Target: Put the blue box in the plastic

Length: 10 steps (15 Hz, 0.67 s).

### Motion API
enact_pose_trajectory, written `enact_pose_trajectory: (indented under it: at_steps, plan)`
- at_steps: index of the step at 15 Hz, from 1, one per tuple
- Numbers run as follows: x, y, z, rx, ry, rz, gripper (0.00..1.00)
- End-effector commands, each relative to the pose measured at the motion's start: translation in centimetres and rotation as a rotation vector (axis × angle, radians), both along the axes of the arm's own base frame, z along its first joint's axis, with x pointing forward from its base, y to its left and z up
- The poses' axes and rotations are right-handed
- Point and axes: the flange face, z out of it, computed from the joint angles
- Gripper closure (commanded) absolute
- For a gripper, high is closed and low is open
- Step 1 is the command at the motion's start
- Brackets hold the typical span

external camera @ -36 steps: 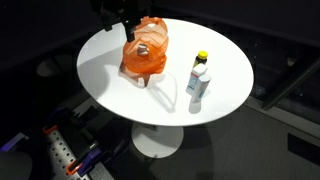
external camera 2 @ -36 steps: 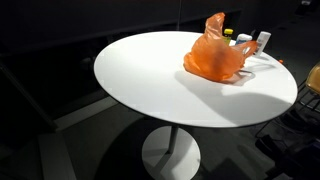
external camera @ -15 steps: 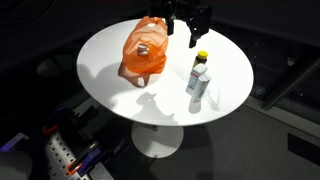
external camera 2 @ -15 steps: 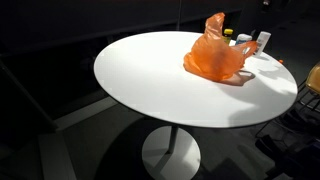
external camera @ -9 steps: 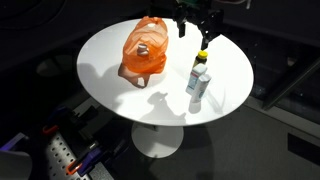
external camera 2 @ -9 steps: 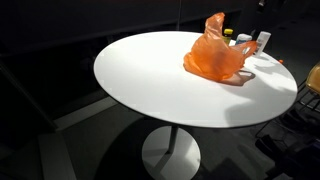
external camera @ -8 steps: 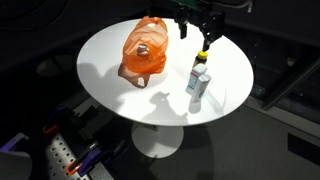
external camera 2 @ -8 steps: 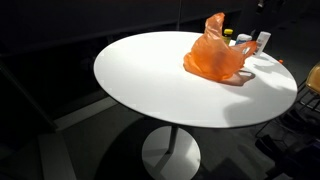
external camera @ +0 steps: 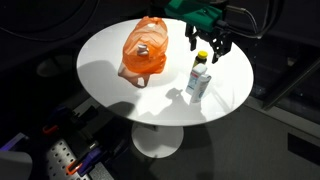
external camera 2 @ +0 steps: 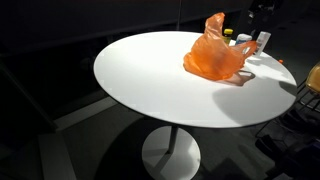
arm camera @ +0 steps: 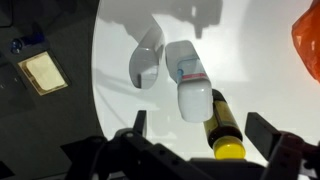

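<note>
round white table (external camera: 110, 60) on a single pedestal, dark room around it. arm (external camera: 200, 14) reaching in from the far edge, beyond the orange plastic bag (external camera: 145, 50), green part near the wrist, wrist pointed down. gripper (external camera: 209, 50) hanging just above the three containers beside the bag, touching neither. claw released: fingers (arm camera: 137, 122) spread wide in the wrist view, two of the containers in the gap between them, nothing grasped.

counts: one table, one arm, one bag, three containers.

bag crumpled, mouth up, near the table's middle. white container (external camera: 197, 84) near the bag, outside it, apart from it, upright as far as an exterior view shows. yellow-capped bottle (external camera: 202, 58) just beside it, between it and the claw; another white container nearby.

wrist view only: bluish and red band on one white container (arm camera: 186, 78); dark body of the yellow-capped bottle (arm camera: 223, 128), side against the white one; grey shadow on the table (arm camera: 250, 40); corner of the bag (arm camera: 308, 40); flat tan square (arm camera: 42, 70) on the floor past the rim.

in an exterior view, bag (external camera 2: 215, 55) in front, white containers (external camera 2: 262, 40) small behind it; claw lost in the dark there.
</note>
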Motion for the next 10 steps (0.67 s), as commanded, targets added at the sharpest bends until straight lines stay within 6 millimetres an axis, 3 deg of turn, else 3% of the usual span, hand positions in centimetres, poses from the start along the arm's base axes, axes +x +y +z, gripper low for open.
enact_pose_trajectory:
  at_steps: [1,10]
  plan:
    - [2.4,-1.2,-1.6,0.009,-0.004,0.043,0.0]
    - [4.5,-1.0,-6.6,0.051,0.059,0.077,0.0]
